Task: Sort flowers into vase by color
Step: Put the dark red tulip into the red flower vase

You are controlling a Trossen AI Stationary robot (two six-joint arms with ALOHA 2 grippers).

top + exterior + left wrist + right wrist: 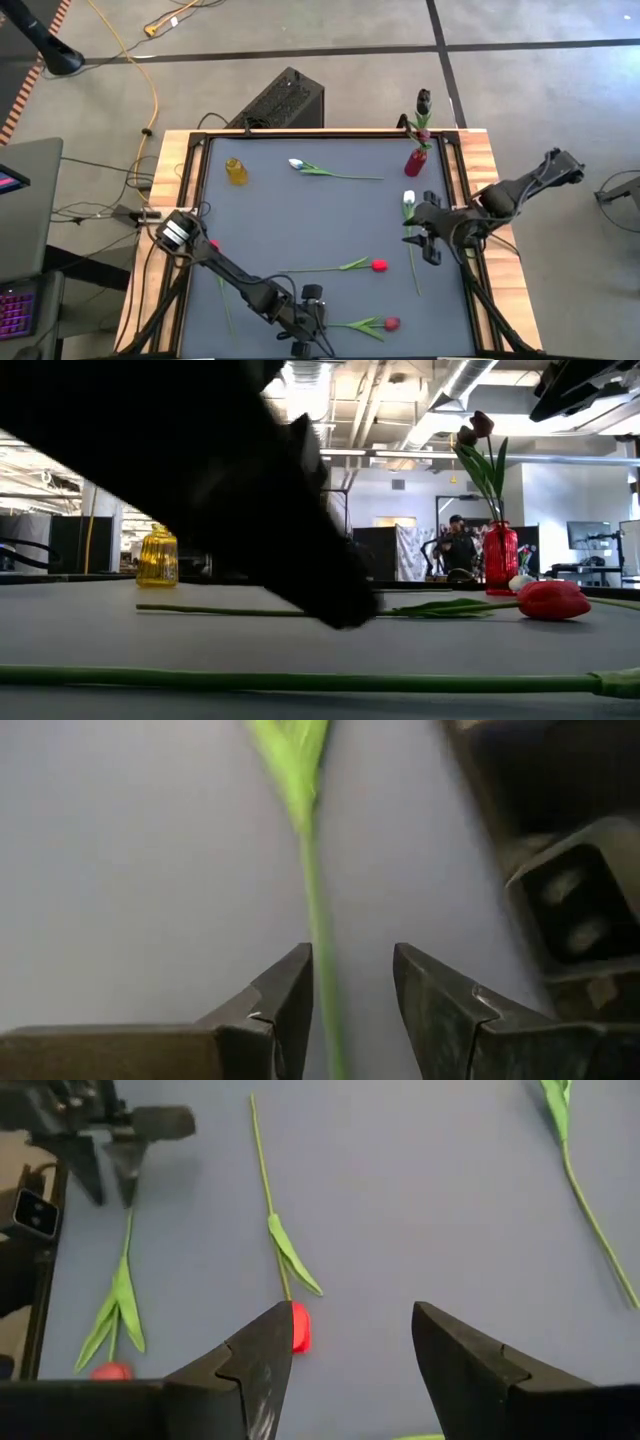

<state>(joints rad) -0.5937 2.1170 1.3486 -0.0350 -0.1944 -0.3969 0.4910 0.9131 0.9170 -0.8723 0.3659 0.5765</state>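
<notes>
Even, bright overhead light falls on the grey desk (300, 225) with only faint shadows, while in the low view ceiling strip lamps (310, 378) glare, the near arm (200, 480) is a black silhouette, and the left wrist view's green stem (318, 935) is motion-blurred.

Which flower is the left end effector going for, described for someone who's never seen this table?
Find the grey table mat, then its near edge, where the left end effector sits. The stem between its open fingers belongs to the red tulip nearest that edge; the other loose red tulip lies farther in.
</notes>
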